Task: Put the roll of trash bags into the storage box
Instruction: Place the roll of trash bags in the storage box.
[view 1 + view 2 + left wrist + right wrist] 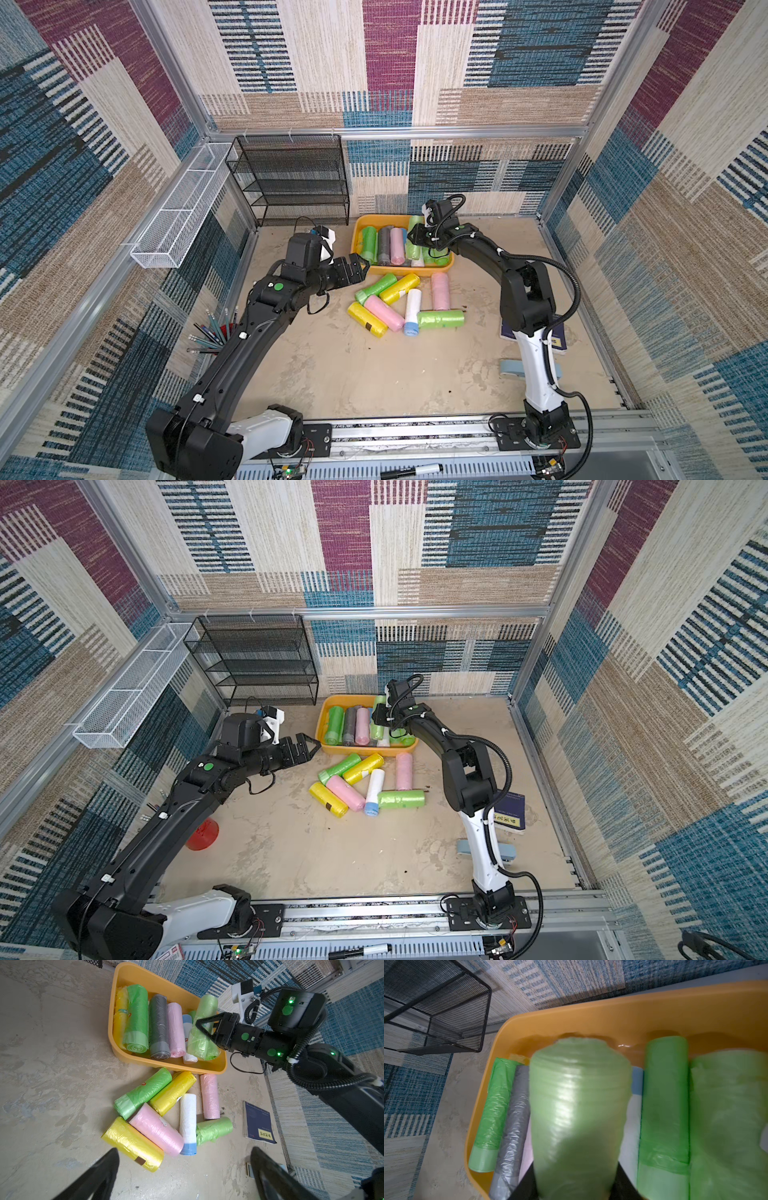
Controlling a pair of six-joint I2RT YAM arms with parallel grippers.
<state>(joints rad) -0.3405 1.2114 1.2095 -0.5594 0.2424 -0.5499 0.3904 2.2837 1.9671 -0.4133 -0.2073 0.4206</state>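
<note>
I have the right gripper clamped on the pale green roll, upper centre, above the storage box, axis near-parallel to stored rolls. Left gripper open, empty.

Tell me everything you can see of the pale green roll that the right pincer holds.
The pale green roll is a cylinder of wound, glossy, slightly see-through plastic film, wrinkled. The right pincer is shut on it, a finger on each side. It hangs tilted over the storage box, above the rolls lying there; whether it touches them is unclear.
</note>
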